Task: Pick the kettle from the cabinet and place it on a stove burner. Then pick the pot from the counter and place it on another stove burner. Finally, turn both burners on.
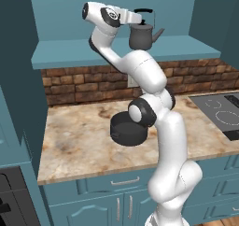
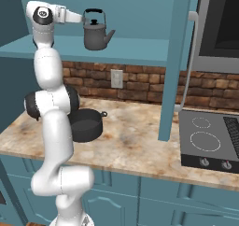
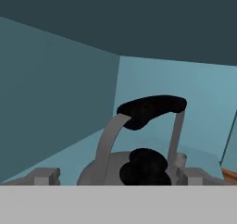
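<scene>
Early stage, nothing placed yet. White two-finger gripper (image 1: 140, 17) is raised to shelf height, reaching into the open teal-blue wall cabinet (image 1: 116, 52), fingers spread wide and not closed on anything. Dark-grey metal kettle with curved spout and black arched handle (image 1: 144, 33) sits on the cabinet shelf directly ahead of the fingertips; in the hand view the kettle (image 3: 139, 158) is just in front, black handle grip above and black lid knob between the two finger tips, so the jaws look lined up on either side of the kettle top, contact not confirmable. Wide low dark-grey round pot with loop handles (image 2: 86, 124) sits far below the gripper on the beige-brown marbled stone countertop (image 2: 135, 145), untouched. Flat dark-grey cooktop with white ring burners (image 2: 205, 143) is well below and off to one side of the gripper, both rings bare, knobs (image 2: 204, 162) untouched as far as visible. Left to do: grasp kettle, move to burner, move pot, turn both knobs.
</scene>
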